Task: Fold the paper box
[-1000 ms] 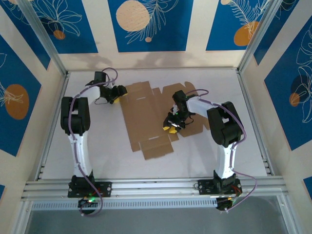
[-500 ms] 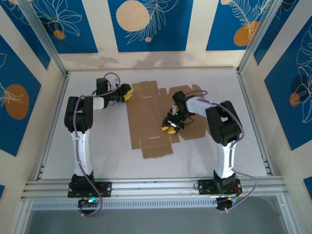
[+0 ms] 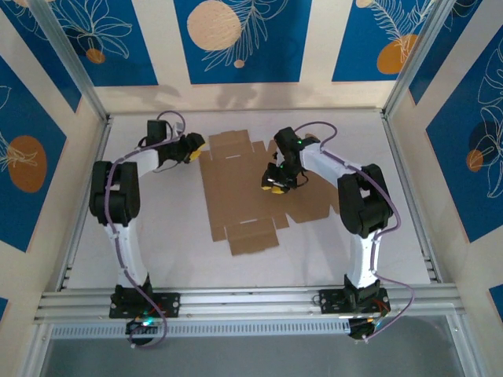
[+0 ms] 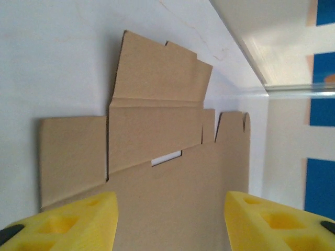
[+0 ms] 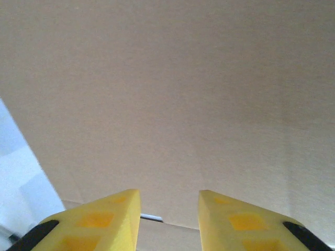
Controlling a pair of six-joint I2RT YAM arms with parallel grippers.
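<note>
Cardboard box [image 3: 236, 196] lies flat, unfolded; my left tool [image 3: 191, 147] and right tool [image 3: 273, 185] gape apart; next I'd lift the end flap [image 4: 157, 73].

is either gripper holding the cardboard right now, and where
Nothing is held. The left gripper is open at the far left corner of the paper box, and the right gripper is open over the flat sheet; neither clamps it.

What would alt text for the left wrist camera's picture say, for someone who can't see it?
A flat brown cardboard sheet with cut flaps and a narrow slot lies on a white table. The left gripper is open: its two yellow fingertips sit at the bottom corners, with the cardboard showing between them.
</note>
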